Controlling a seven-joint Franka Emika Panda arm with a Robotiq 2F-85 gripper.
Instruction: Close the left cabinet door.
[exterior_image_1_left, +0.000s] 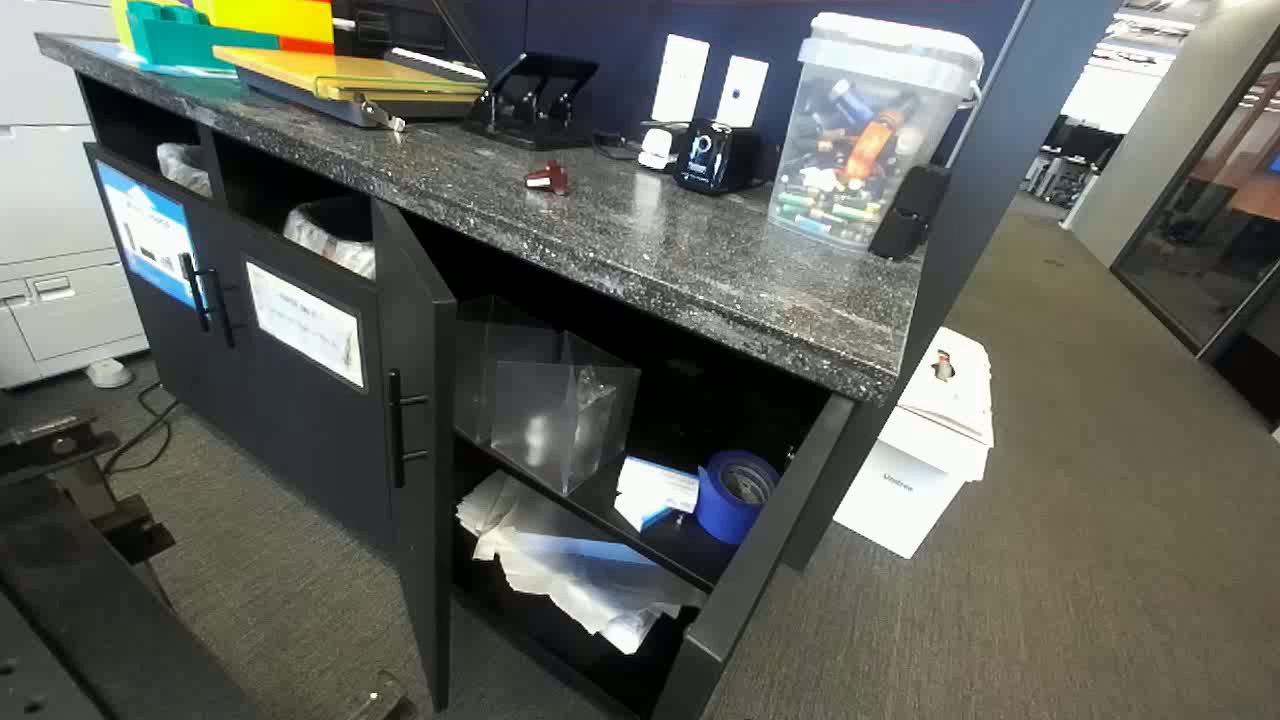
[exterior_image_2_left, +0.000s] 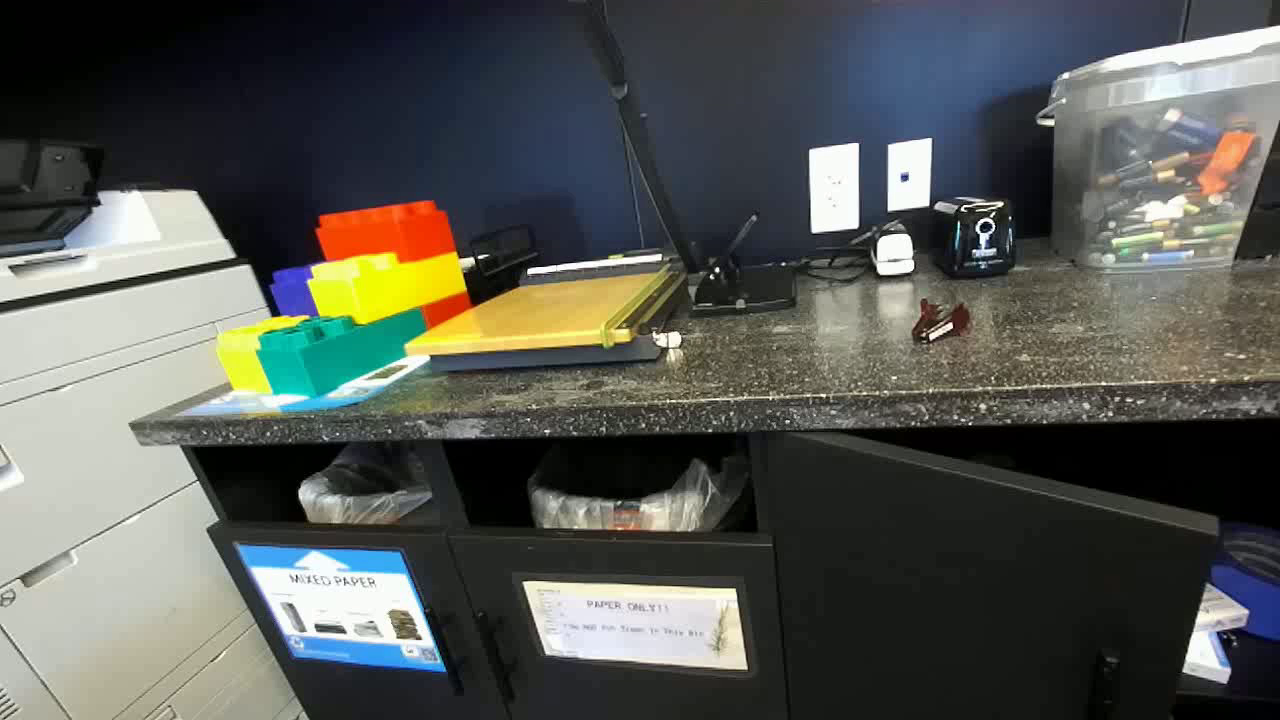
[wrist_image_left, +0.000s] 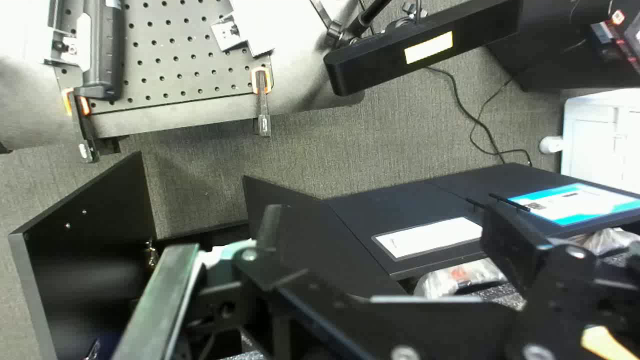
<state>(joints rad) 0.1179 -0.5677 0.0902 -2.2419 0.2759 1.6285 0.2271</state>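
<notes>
The left cabinet door (exterior_image_1_left: 415, 480) is a tall plain black panel with a slim dark bar handle. It stands swung open in both exterior views, and its broad face also shows in an exterior view (exterior_image_2_left: 960, 570). In the wrist view the door (wrist_image_left: 320, 245) shows beyond my gripper, partly hidden by the left-hand finger. My gripper (wrist_image_left: 385, 225) shows only in the wrist view. Its two fingers are wide apart with nothing held between them. Whether the finger touches the door cannot be told.
The right cabinet door (exterior_image_1_left: 745, 590) also stands open. The shelf holds clear acrylic boxes (exterior_image_1_left: 560, 410) and blue tape (exterior_image_1_left: 735, 495). Labelled black doors (exterior_image_2_left: 640, 625) adjoin the left door. The speckled counter (exterior_image_2_left: 1050, 370) overhangs. A black camera bar (wrist_image_left: 425, 45) and pegboard table (wrist_image_left: 175, 50) stand opposite.
</notes>
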